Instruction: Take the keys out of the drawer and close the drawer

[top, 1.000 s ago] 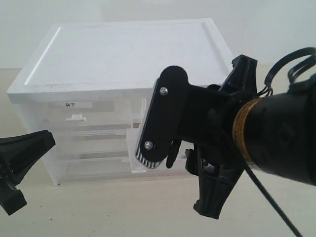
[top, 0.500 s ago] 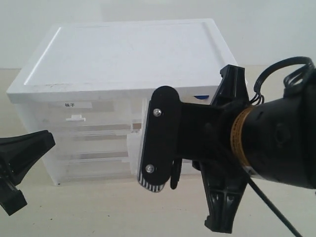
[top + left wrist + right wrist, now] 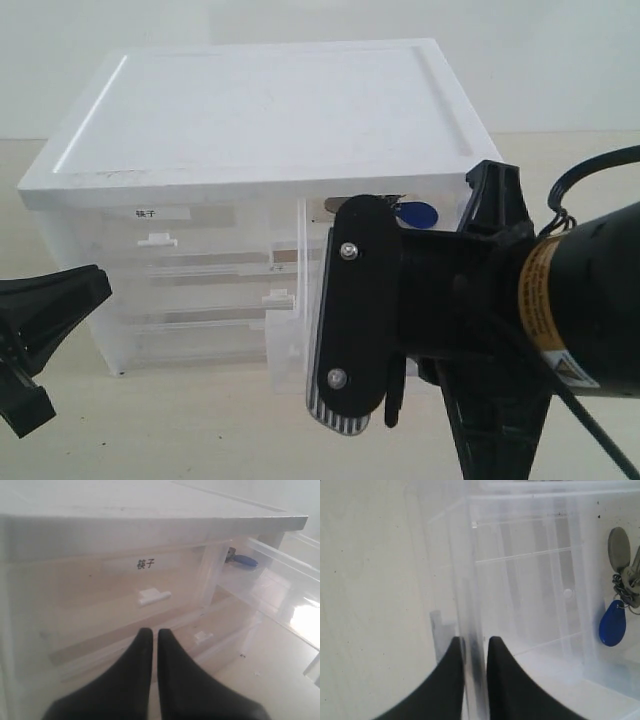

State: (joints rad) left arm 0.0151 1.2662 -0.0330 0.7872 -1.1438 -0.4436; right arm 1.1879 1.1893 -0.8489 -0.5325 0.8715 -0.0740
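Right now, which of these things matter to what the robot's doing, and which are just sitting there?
In the job: keys, lying in the open drawer; right gripper pinching its front wall.
Just there: cabinet top, labelled drawer, lower drawers.

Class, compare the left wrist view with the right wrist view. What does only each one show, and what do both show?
Only the left wrist view shows the closed drawer with its bold label and white handle, and the left gripper, fingers together. Only the right wrist view shows the metal keys clearly, the grey oval tag, and the right gripper pinching the front wall of the open drawer. Both show that open drawer and the blue tag inside it.
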